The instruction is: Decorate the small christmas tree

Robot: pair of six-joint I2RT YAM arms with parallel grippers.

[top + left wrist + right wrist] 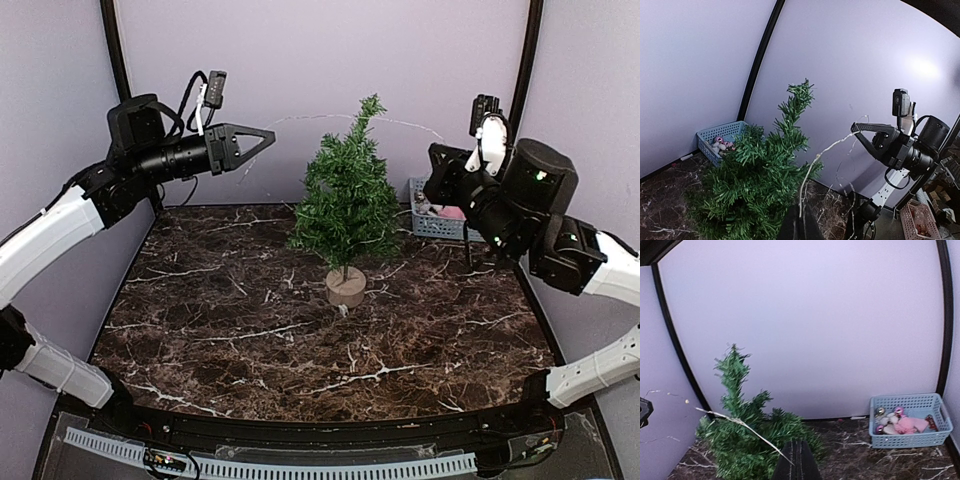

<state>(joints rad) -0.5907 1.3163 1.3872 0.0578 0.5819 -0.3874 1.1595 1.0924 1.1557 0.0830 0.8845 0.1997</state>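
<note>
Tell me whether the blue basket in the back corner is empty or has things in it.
Not empty: the light blue plastic mesh basket holds small pink and silver baubles and other small pieces that I cannot identify.

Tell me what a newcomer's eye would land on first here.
The small christmas tree stands bare at centre on its wooden disc. Near its top a thin wire string stretches between the left gripper and right gripper, both shut on it. A blue basket of ornaments sits at the back right.
</note>
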